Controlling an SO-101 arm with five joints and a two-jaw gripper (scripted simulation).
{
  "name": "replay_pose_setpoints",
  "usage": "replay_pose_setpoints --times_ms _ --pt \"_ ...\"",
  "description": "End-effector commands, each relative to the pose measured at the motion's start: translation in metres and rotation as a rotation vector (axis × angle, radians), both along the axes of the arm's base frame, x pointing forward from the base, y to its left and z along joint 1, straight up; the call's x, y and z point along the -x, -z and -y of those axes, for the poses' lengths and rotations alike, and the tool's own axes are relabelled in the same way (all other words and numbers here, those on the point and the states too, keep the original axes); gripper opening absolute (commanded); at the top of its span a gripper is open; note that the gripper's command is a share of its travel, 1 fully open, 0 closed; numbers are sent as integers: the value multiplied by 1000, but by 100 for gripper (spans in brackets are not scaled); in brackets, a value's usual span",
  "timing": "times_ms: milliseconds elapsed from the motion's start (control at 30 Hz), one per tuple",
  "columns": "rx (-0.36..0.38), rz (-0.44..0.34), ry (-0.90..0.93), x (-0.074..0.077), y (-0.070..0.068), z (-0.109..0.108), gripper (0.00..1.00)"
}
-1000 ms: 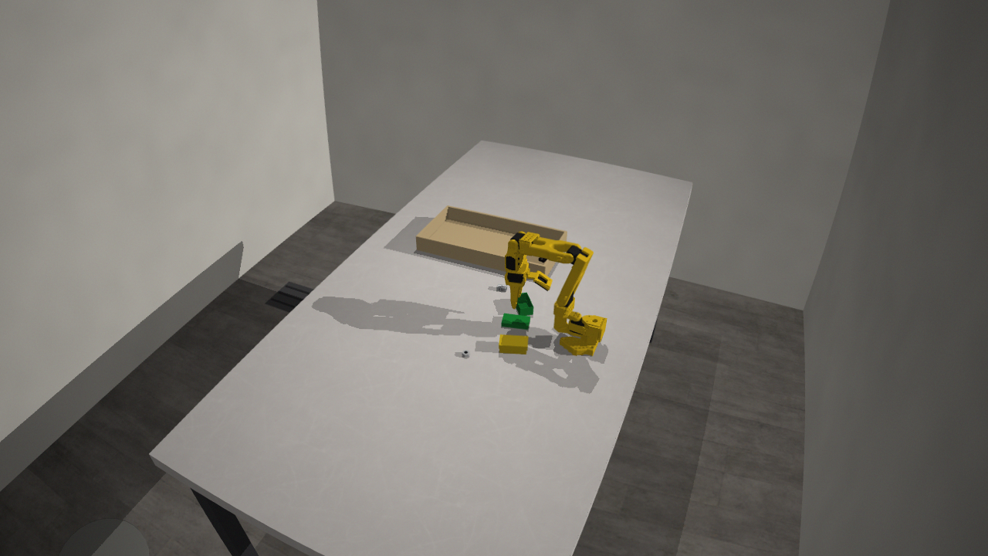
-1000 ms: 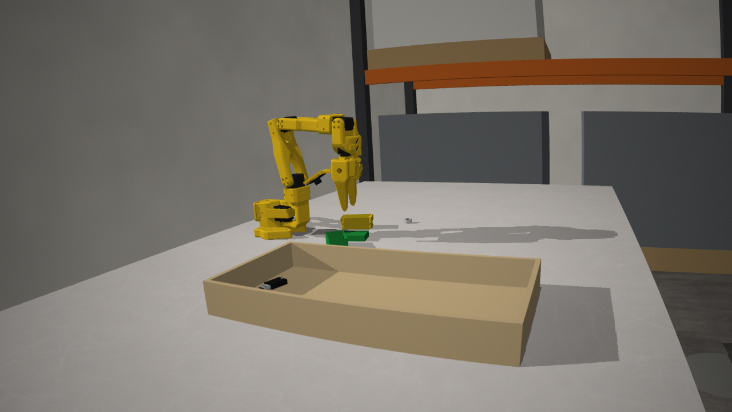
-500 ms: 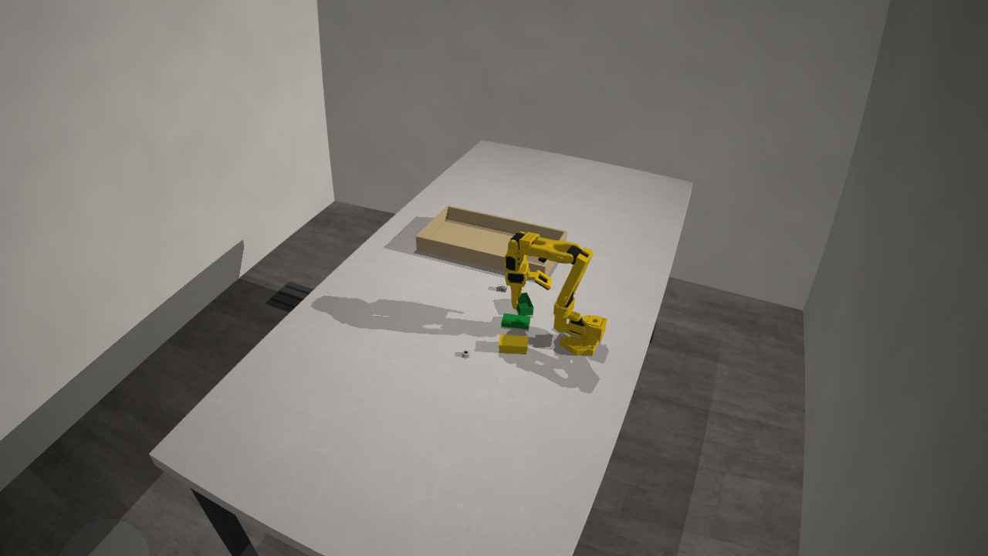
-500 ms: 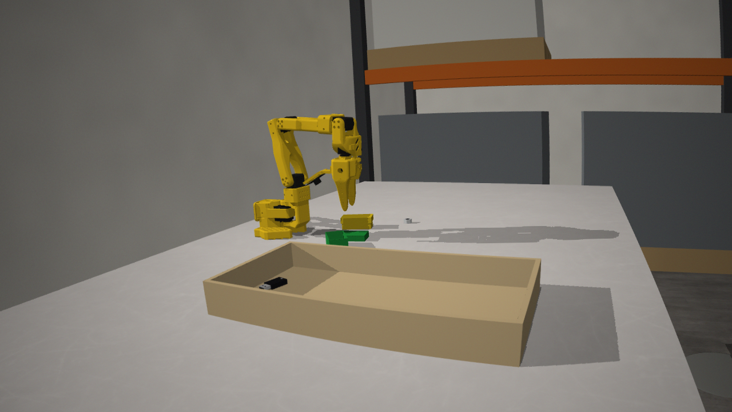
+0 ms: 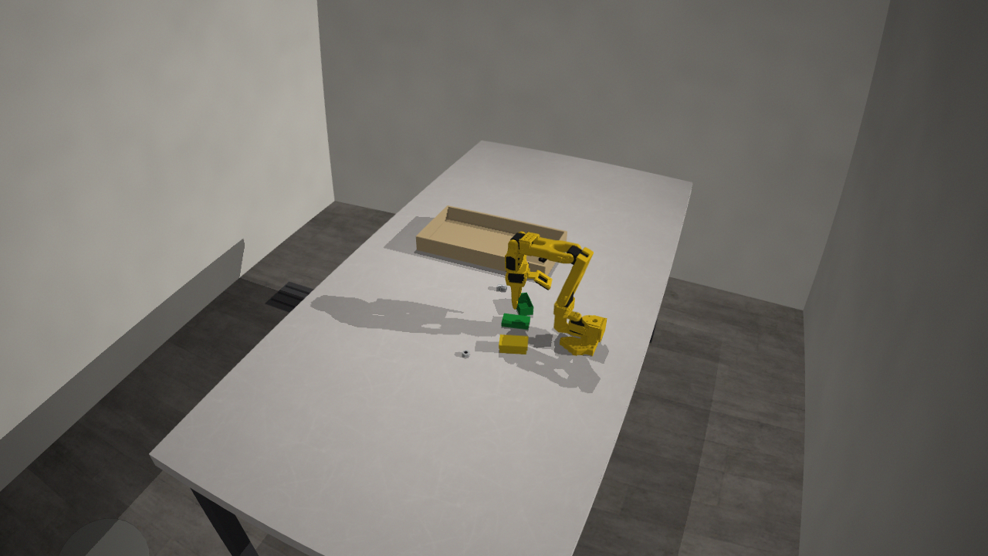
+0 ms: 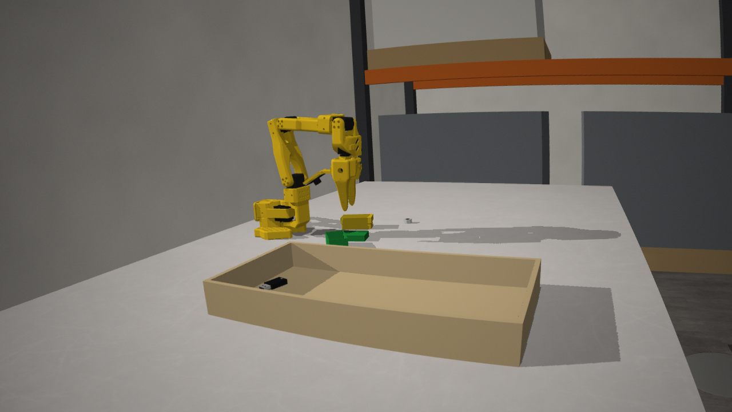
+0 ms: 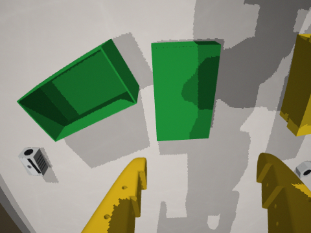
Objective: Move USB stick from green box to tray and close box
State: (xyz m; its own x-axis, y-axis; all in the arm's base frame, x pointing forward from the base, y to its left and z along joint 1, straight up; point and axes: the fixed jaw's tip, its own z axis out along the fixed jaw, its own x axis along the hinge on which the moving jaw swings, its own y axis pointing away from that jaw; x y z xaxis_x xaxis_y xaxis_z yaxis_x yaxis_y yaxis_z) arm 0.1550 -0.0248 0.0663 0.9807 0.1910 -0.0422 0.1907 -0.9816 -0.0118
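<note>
- In the top view, the stick point(image 5: 542, 259) point(image 6: 273, 283) lies in the tray point(image 5: 448, 249) point(image 6: 358, 317), toward its right end.
- The gripper point(image 5: 515, 306) point(image 6: 348, 206) point(image 7: 202, 156) hangs above the table, fingers apart — nothing between them.
- The green base point(image 5: 525, 304) point(image 6: 336, 238) point(image 7: 81, 81) stands uncovered, just beyond the green lid point(image 5: 515, 320) point(image 6: 358, 235) point(image 7: 176, 90) — apart from it.
- The yellow box point(image 5: 513, 344) point(image 6: 357, 221) point(image 7: 299, 84) sits on the lid's near side.
- The sharpener point(image 5: 501, 288) point(image 7: 34, 162) is left of the base; a nut-like piece point(image 5: 465, 354) point(image 6: 408, 220) point(image 7: 304, 171) lies left of the yellow box.

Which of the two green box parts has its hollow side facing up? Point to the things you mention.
The green base point(image 5: 526, 304) point(image 6: 336, 238) point(image 7: 87, 81), the part nearer the tray point(image 5: 459, 252) point(image 6: 363, 328); its inside shows, whereas the other green part point(image 5: 515, 321) point(image 6: 357, 235) point(image 7: 176, 90) shows a flat top.
</note>
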Motion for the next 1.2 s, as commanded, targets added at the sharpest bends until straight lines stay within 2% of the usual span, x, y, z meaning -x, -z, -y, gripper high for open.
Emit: replay_pose_setpoints --times_ms 0,567,833,1167 --pt "3 44 -21 -4 -4 -1 29" --pt "3 44 -21 -4 -1 -1 29" --pt "3 44 -21 -6 8 -1 29" --pt "3 44 -21 -7 31 -1 29"
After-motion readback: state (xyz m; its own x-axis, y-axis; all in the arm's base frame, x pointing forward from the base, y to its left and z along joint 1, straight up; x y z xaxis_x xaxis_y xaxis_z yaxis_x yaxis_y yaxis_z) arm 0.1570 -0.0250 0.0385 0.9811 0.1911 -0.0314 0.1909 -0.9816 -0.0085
